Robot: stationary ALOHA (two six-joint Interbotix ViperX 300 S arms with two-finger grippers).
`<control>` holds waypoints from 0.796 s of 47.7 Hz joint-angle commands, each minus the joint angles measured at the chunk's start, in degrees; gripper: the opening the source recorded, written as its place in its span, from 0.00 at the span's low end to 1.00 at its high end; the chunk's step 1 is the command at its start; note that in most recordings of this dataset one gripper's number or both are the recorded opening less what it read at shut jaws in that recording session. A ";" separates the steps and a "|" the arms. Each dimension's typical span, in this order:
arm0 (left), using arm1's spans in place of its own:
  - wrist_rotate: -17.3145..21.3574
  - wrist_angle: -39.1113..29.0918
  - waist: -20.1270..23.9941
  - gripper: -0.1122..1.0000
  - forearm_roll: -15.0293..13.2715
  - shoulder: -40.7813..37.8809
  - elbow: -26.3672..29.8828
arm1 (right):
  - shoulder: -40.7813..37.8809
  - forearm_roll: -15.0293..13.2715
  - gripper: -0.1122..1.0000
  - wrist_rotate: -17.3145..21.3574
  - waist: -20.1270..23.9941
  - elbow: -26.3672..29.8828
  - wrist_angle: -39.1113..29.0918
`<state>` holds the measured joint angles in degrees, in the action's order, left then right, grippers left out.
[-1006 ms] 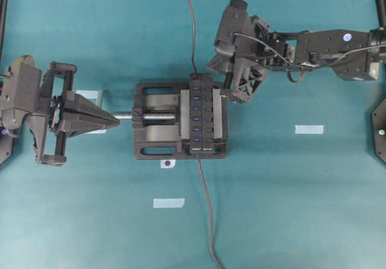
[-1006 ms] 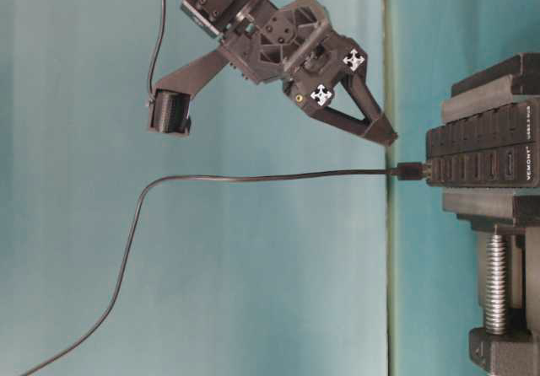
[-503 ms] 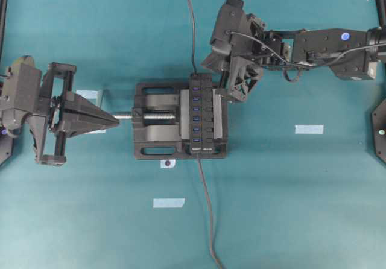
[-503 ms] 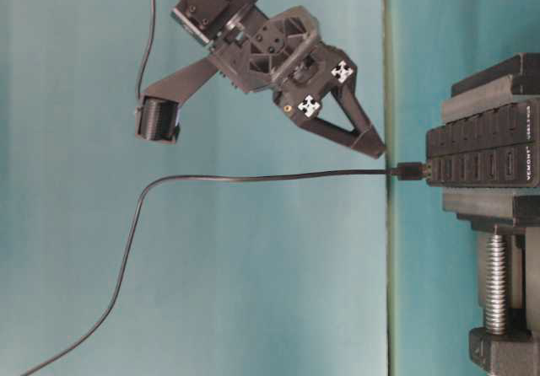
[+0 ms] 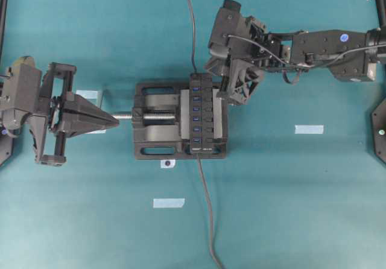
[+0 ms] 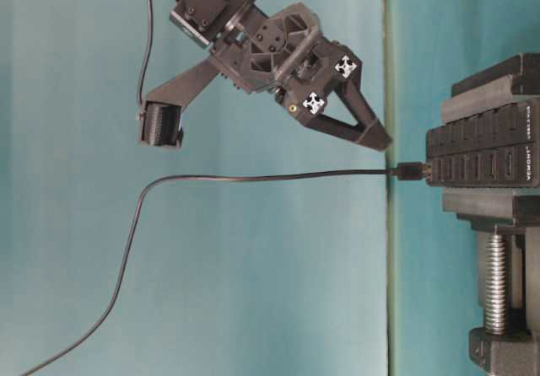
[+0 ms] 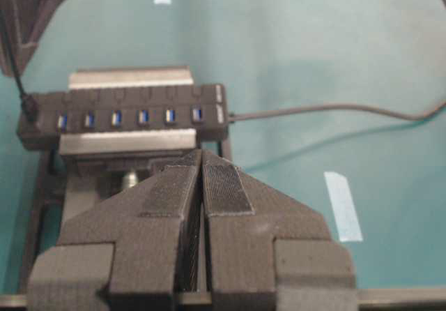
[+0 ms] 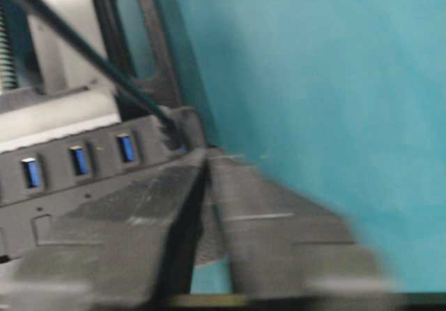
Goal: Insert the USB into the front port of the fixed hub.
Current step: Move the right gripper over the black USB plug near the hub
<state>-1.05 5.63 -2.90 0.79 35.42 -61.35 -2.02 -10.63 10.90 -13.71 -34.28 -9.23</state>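
Change since 1 second ago: the black right gripper (image 6: 381, 140) has edged slightly toward the hub end. Its jaws stand parted by a narrow slit and hold nothing, just above the USB (image 6: 409, 171), a small dark plug on a thin dark-grey cable (image 6: 253, 176). The plug looks only partly in the front port of the fixed hub (image 6: 481, 161), a long black bar clamped in a black vise (image 5: 154, 137). Step, as judged: approach to the plug. Next: move in to the plug and push it further in. The left gripper (image 7: 202, 178) is closed and idle.
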 commanded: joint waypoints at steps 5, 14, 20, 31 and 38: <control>-0.18 0.26 0.09 0.10 0.09 0.18 0.53 | 0.26 -0.09 0.61 0.18 1.14 1.32 0.53; -0.18 0.26 0.09 0.10 0.09 0.00 0.70 | -0.09 -0.09 0.93 0.09 1.67 1.49 0.97; -0.18 0.26 0.00 0.10 0.18 0.09 0.79 | -0.70 -0.09 0.89 0.09 1.58 2.11 1.41; -0.18 0.35 0.09 0.10 0.09 0.26 0.79 | -2.29 -0.09 0.88 -0.09 1.67 4.66 1.41; -0.26 0.26 0.00 0.10 0.09 0.26 0.79 | -3.34 -0.09 0.88 -0.09 1.67 5.45 1.14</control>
<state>-1.23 5.63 -2.90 0.79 35.42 -61.44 -5.89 -10.63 10.90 -12.30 -30.32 -8.26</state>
